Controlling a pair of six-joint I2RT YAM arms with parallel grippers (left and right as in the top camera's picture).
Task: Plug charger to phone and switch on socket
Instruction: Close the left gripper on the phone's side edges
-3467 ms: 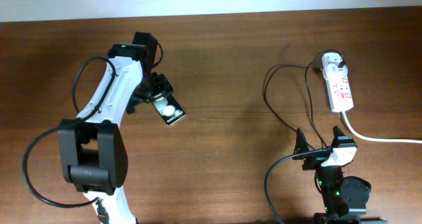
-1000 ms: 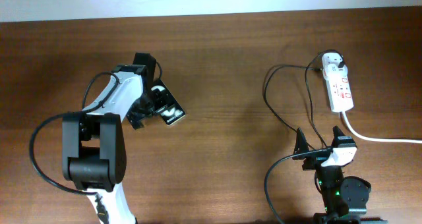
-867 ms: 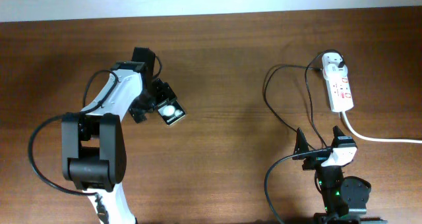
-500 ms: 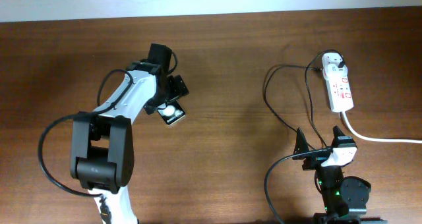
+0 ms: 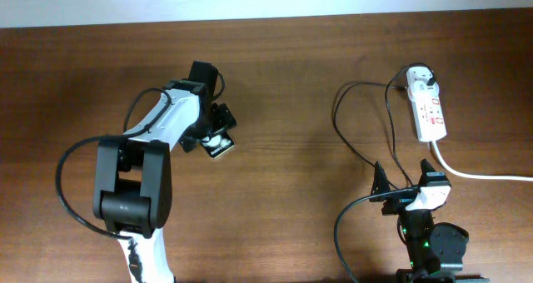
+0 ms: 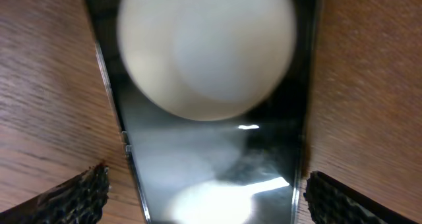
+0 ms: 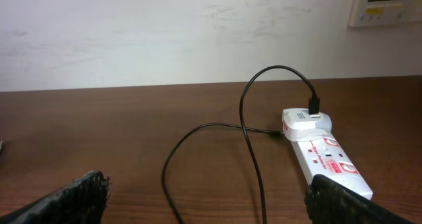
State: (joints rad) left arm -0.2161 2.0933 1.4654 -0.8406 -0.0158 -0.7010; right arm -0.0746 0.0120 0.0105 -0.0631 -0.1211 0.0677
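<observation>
Left wrist: left gripper (image 6: 211,195) straddled glossy black slab phone (image 6: 211,145), fingers spread; uneven closing could skid it toward 4 o'clock.

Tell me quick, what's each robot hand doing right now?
Left gripper: open, straddling the phone, not clearly squeezing it.
Right gripper: open, holding nothing.

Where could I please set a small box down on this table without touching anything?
The widest bare patch of table lies between the phone and the charger loop. The near strip between left arm and right arm is free too. Right side is crowded: charger, socket, white cord, right gripper.
</observation>
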